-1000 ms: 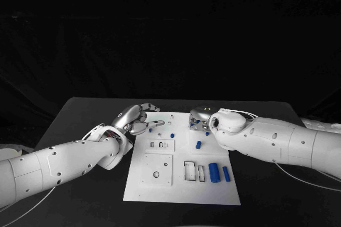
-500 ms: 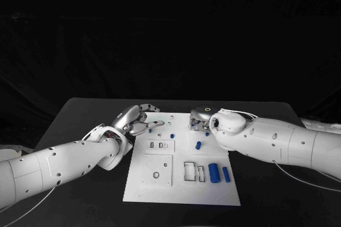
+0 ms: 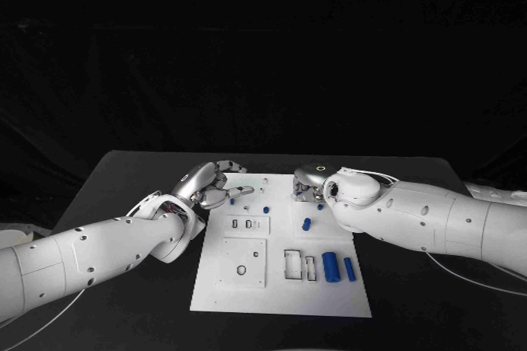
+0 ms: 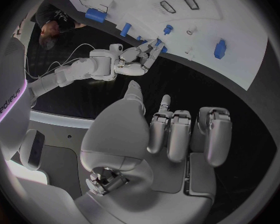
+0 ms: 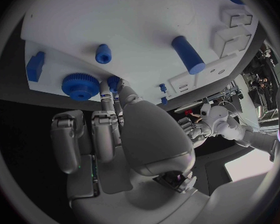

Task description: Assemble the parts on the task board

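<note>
A: Head view first: how far along is the assembly on the flat white plastic task board [image 3: 220, 290]?

B: Early, I'd judge. A large blue cylinder [image 3: 330, 266] and a slim blue bar [image 3: 349, 269] lie loose on the board, well short of either hand's fingers, beside an empty rectangular slot [image 3: 295, 264]. A short blue peg [image 3: 308, 224] lies nearer the right hand.

A: And the silver right hand [image 3: 308, 185]?

B: Its fingers reach down at the board's far edge. From its wrist camera the fingertips [image 5: 105, 88] sit just beside a round blue toothed gear [image 5: 80, 86] and touch a small blue piece [image 5: 114, 81]; whether they pinch it, I cannot tell.

A: The silver left hand [image 3: 211, 186]?

B: Fingers [image 4: 177, 134] curled in, nothing visible in them, hovering off the board's far left corner
</note>
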You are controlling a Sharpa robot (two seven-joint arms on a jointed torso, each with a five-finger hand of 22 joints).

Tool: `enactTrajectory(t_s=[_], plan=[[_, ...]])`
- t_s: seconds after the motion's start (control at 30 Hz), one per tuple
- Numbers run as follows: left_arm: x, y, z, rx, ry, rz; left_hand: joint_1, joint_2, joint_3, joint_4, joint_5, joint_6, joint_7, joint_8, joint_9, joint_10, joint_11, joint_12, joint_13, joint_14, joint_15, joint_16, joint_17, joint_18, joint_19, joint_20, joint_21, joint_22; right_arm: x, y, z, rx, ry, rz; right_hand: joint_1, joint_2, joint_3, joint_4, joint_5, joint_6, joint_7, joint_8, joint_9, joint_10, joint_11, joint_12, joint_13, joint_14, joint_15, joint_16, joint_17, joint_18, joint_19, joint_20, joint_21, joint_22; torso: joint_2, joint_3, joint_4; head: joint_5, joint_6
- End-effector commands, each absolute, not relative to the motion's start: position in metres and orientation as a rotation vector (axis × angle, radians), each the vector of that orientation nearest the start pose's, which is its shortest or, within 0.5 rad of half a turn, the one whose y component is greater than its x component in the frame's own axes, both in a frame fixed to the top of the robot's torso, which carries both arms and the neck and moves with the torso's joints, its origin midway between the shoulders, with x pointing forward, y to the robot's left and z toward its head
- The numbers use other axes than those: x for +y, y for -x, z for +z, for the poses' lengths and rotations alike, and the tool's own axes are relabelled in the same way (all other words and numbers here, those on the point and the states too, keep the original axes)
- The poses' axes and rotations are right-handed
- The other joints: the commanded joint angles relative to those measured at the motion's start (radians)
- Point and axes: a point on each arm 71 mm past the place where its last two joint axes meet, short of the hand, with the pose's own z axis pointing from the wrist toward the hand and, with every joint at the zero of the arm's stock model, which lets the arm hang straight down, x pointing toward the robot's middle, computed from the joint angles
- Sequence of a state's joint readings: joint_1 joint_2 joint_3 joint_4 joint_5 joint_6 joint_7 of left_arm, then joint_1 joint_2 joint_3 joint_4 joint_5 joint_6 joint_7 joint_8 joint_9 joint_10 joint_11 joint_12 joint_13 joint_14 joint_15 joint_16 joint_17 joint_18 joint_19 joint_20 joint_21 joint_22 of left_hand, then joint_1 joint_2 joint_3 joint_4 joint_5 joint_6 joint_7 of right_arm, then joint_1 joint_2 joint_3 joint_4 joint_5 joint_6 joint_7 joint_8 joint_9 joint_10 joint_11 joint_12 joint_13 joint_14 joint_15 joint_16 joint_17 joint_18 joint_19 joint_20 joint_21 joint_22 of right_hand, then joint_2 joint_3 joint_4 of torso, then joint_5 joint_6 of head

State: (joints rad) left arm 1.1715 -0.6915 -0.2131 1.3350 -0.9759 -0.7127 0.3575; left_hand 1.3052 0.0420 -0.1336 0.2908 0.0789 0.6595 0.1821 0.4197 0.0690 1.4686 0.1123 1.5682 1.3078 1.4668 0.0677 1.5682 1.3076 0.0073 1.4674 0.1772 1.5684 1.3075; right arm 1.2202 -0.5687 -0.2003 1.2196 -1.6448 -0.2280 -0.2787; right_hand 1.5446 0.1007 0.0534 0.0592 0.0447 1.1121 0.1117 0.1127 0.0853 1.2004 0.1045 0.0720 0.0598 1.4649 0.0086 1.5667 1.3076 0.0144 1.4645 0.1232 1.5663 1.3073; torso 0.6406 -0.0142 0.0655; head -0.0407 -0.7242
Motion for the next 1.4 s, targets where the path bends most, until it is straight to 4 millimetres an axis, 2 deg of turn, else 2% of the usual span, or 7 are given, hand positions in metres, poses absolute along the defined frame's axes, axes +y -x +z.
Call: enactTrajectory(t_s=[0.03, 0.7, 1.1, 1.27, 1.4], plan=[[0.180, -0.485, -0.234, 1.388, 0.074, -0.984, 0.007, 0.002, -0.009, 0.000, 0.006, 0.010, -0.002, -0.007, 0.001, 0.102, 0.003, 0.003, 0.263, 0.104, 0.004, 0.003, 0.263, -0.007, 0.103, 0.009, 0.002, 0.263, -0.154, -0.518, -0.250, 1.768, 0.379, 0.329, 0.008, 0.004, 0.010, -0.003, 0.007, 0.010, 0.000, 0.002, 0.010, 0.053, -0.044, -0.004, 0.001, 0.106, -0.006, 0.004, 0.263, -0.014, 0.106, -0.009, 0.004, 0.263, 0.000, 0.0001, 0.0002, 0.001, 0.000], [0.180, -0.484, -0.234, 1.386, 0.067, -0.982, 0.007, 0.004, -0.011, 0.000, 0.006, 0.016, -0.003, -0.009, 0.001, 0.102, 0.002, 0.003, 0.263, 0.104, 0.003, 0.003, 0.263, -0.007, 0.103, 0.008, 0.002, 0.263, -0.149, -0.517, -0.235, 1.580, 0.302, 0.487, 0.013, -0.004, 0.020, -0.005, 0.007, 0.014, 0.004, -0.003, 0.011, 0.055, -0.042, -0.011, 0.000, 0.106, -0.005, 0.004, 0.263, -0.014, 0.106, -0.009, 0.004, 0.263, 0.000, 0.0000, -0.0002, 0.005, 0.001], [0.180, -0.484, -0.234, 1.384, 0.061, -0.979, 0.007, 0.005, -0.012, 0.000, 0.006, 0.018, -0.003, -0.010, 0.001, 0.102, 0.002, 0.003, 0.263, 0.104, 0.003, 0.003, 0.263, -0.007, 0.103, 0.008, 0.002, 0.263, -0.134, -0.524, -0.229, 1.525, 0.297, 0.527, 0.010, -0.010, 0.028, -0.001, 0.008, 0.005, 0.008, -0.014, 0.009, 0.042, -0.037, -0.013, 0.000, 0.106, 0.000, 0.004, 0.263, -0.014, 0.106, -0.007, 0.004, 0.263, 0.000, -0.0001, 0.0007, 0.004, 0.006], [0.181, -0.484, -0.234, 1.384, 0.059, -0.975, 0.007, 0.005, -0.012, 0.000, 0.006, 0.018, -0.003, -0.010, 0.001, 0.102, 0.002, 0.003, 0.263, 0.104, 0.003, 0.003, 0.263, -0.007, 0.103, 0.008, 0.002, 0.263, -0.128, -0.530, -0.227, 1.510, 0.299, 0.525, 0.008, -0.013, 0.032, 0.003, 0.007, 0.001, 0.010, -0.019, 0.007, 0.035, -0.034, -0.013, -0.001, 0.106, 0.002, 0.004, 0.263, -0.014, 0.106, -0.005, 0.004, 0.263, 0.001, -0.0005, 0.0005, 0.008, 0.007], [0.180, -0.485, -0.234, 1.381, 0.058, -0.976, 0.007, 0.006, -0.013, 0.000, 0.006, 0.019, -0.003, -0.011, 0.001, 0.102, 0.002, 0.003, 0.263, 0.104, 0.003, 0.003, 0.263, -0.007, 0.103, 0.008, 0.002, 0.263, -0.124, -0.534, -0.226, 1.499, 0.303, 0.519, 0.008, -0.013, 0.034, 0.003, 0.008, 0.000, 0.010, -0.021, 0.007, 0.032, -0.034, -0.013, -0.001, 0.106, 0.002, 0.004, 0.263, -0.014, 0.106, -0.005, 0.004, 0.263, 0.003, 0.0001, 0.0025, 0.006, 0.009]])
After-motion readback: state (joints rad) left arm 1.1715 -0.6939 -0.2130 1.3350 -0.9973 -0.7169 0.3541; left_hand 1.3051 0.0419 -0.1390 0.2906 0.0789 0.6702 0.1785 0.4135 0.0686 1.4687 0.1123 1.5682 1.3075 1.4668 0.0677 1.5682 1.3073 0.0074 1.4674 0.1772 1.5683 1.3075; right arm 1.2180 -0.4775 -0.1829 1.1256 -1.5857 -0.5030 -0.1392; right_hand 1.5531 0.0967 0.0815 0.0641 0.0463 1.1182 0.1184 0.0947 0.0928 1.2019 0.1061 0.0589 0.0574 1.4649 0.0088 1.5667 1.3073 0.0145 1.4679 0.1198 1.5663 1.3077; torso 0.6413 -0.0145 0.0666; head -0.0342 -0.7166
